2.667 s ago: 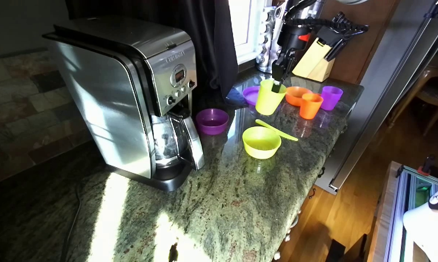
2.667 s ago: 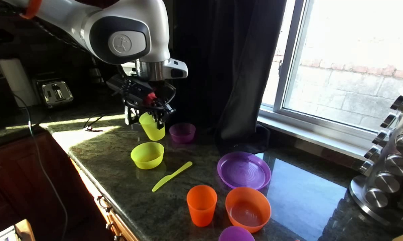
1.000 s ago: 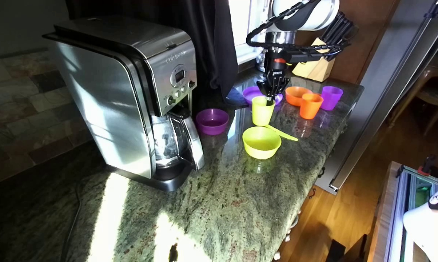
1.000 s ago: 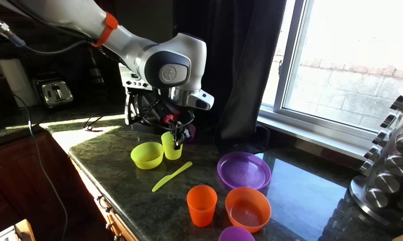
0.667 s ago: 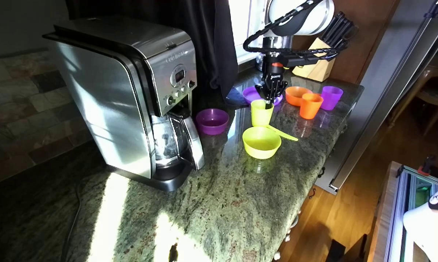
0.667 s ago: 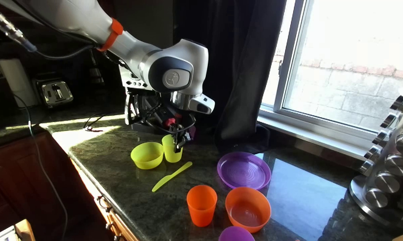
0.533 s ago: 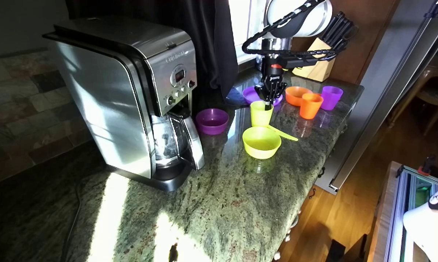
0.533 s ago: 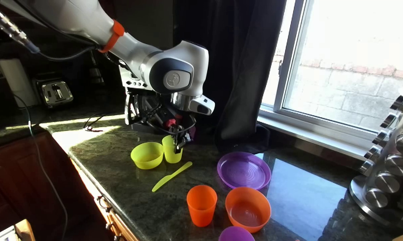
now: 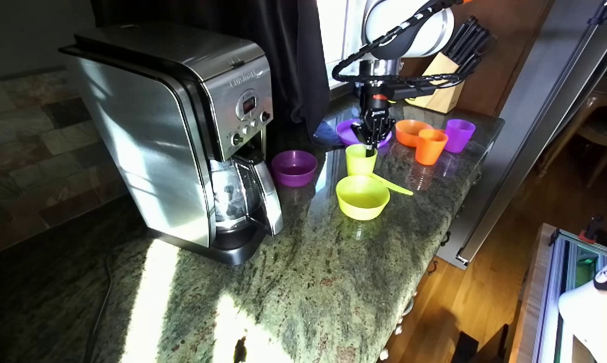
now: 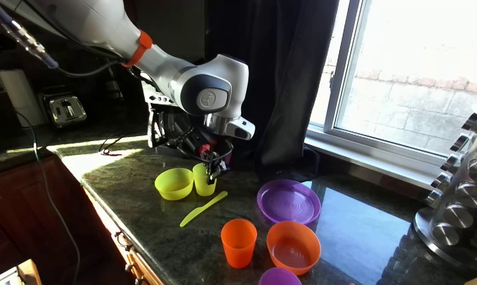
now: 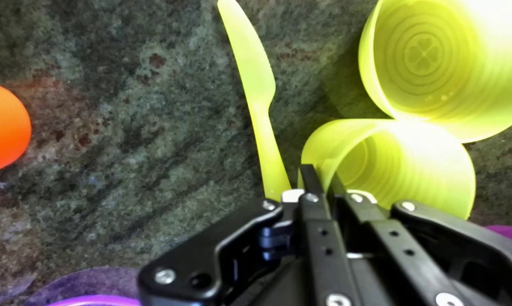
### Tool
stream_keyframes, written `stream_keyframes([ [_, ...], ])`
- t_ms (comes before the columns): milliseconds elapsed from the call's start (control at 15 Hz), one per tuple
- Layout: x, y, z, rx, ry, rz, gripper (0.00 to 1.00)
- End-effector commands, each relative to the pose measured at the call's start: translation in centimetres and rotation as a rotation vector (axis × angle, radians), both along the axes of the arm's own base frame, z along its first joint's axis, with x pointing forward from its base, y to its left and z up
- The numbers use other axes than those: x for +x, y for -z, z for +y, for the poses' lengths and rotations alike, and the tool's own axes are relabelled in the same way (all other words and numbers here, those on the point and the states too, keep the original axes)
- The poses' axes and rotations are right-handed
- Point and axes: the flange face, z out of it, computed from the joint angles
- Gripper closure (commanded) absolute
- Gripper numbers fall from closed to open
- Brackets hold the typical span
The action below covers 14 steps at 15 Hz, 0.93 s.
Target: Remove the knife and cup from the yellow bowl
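My gripper (image 9: pixel 369 152) points down and is shut on the near-side wall of the yellow cup (image 9: pixel 359 164), one finger inside and one outside. The wrist view shows the wall between the fingertips (image 11: pixel 324 180). The cup (image 10: pixel 200 183) is roughly upright, right beside the yellow bowl (image 10: pixel 174 190); I cannot tell whether its base touches the counter. The bowl (image 11: pixel 430 85) is empty in the wrist view. The yellow knife (image 10: pixel 203 209) lies flat on the counter outside the bowl; its handle end is partly hidden by my gripper in the wrist view (image 11: pixel 258 93).
An orange cup (image 10: pixel 238 243), an orange bowl (image 10: pixel 294 249) and a purple plate (image 10: pixel 288 202) stand near the knife. A purple bowl (image 9: pixel 294 171) sits by the coffee maker (image 9: pixel 182 126). A purple cup (image 9: pixel 459 135) and a knife block (image 9: pixel 437 88) are farther along.
My gripper has carried the yellow cup from a raised, tilted position behind the bowl to a lower, more upright one beside it, still sinking slightly. The bowl and knife have not moved.
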Motion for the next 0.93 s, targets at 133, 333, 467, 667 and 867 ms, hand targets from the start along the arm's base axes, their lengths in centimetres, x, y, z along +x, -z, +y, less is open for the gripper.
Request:
stream_keyframes([
  [133, 0.7, 0.1, 0.0, -0.035, 0.039, -0.005, 0.51],
  [333, 0.8, -0.5, 0.0, -0.036, 0.057, -0.019, 0.29],
  [467, 0.9, -0.8, 0.2, -0.033, 0.061, -0.027, 0.14],
  [667, 0.7, -1.6, 0.4, -0.03, 0.064, -0.044, 0.0],
  [867, 0.3, -2.6, 0.8, -0.029, 0.047, -0.062, 0.0],
])
